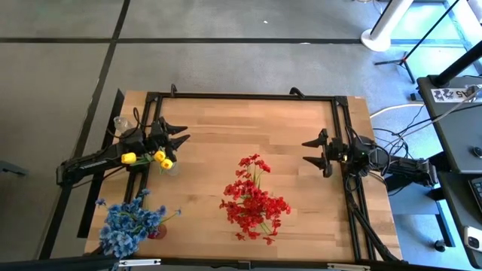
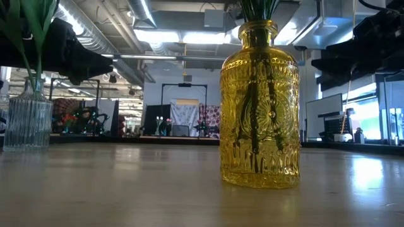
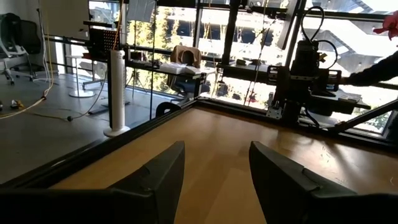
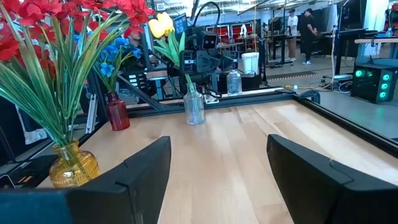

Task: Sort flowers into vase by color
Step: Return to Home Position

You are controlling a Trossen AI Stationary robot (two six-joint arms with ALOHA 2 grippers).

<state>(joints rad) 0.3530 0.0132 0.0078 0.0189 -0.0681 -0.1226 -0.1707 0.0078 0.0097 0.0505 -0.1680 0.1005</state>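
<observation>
As far as I can see the sorting is done: no sprig lies loose on the pale planked wooden bench (image 1: 301,113). The red artificial flowers (image 1: 252,199) on thin green stems stand in the amber-yellow embossed glass vase (image 2: 260,107) around the middle of the bench. The blue artificial flowers (image 1: 126,226) fill the small dark-red glass vase (image 4: 117,112) at the lower left corner of the high view. The yellow artificial flowers (image 1: 157,157) sit in the clear ribbed glass vase (image 2: 26,123), just beside the left gripper (image 1: 183,132). Each colour has its own vase, though none matches the vase's tint. I judge only parking the arms remains.

The left gripper hovers at the bench's left side, its fingers (image 3: 163,174) partly open and empty. The right gripper (image 1: 306,150) waits at the right side, well apart from the flowers, open somewhat wider and holding nothing.

The yellow vase is glossy pressed glass with raised fan patterns, round shoulders and a narrow neck. The clear one has plain vertical ribs. The blooms are small, clustered and matte, and the bench has a soft sheen.
</observation>
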